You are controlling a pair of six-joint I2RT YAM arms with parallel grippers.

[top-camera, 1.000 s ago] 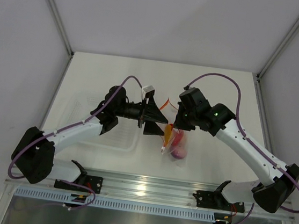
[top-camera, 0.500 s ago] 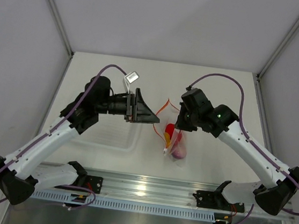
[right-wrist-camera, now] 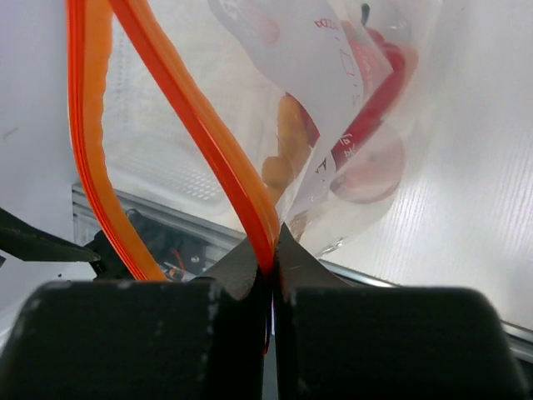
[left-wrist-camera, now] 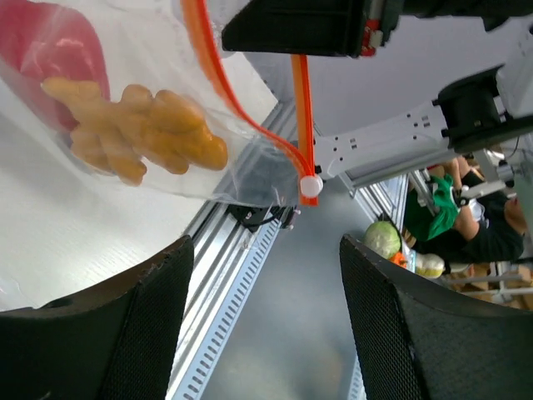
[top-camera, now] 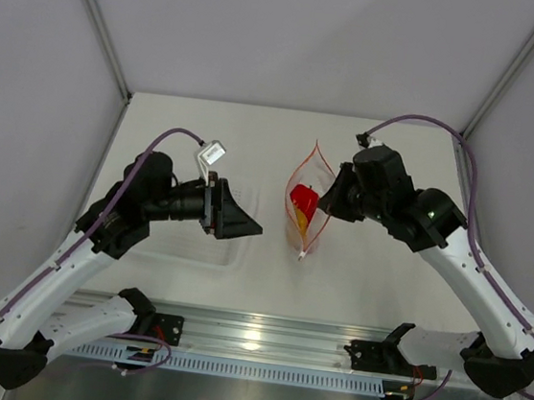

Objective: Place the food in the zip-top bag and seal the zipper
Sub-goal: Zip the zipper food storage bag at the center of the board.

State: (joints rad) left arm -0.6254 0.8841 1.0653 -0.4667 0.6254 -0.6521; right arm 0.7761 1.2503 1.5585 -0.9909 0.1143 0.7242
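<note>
1. Top external: right gripper (top-camera: 332, 196) pinched tight on the right lip of the zip-top bag (top-camera: 316, 172). Bag mid-table between the arms, mouth gaping in a lens shape. Left gripper (top-camera: 250, 225) near the bag's left side, apart from it, jaws spread and empty.
2. Food inside: red pepper piece (top-camera: 304, 199), with orange-yellow piece (top-camera: 300, 225) just nearer. Purple piece not told apart from above.
3. Zipper (top-camera: 289, 185) unsealed, white slider (top-camera: 301, 256) parked at its near end.
4. Risk: hold on one lip only. Floppy film under the weight of the food likely to twist, and pieces could roll out of the open mouth.
5. Risk: a tug on the slider against this single anchor could pull the strip out of the pinch, or drag the bag instead of zipping it.
6. Risk: slider small, so a miss would only shove or crumple the film.
7. Right wrist only: pinch confirmed on the strip itself, both orange lips parting above it. Pinkish round shape below the pepper, possibly the purple piece.
8. Left wrist only: clear gap between own pads, and lumpy orange-yellow piece pressed against the film.
</note>
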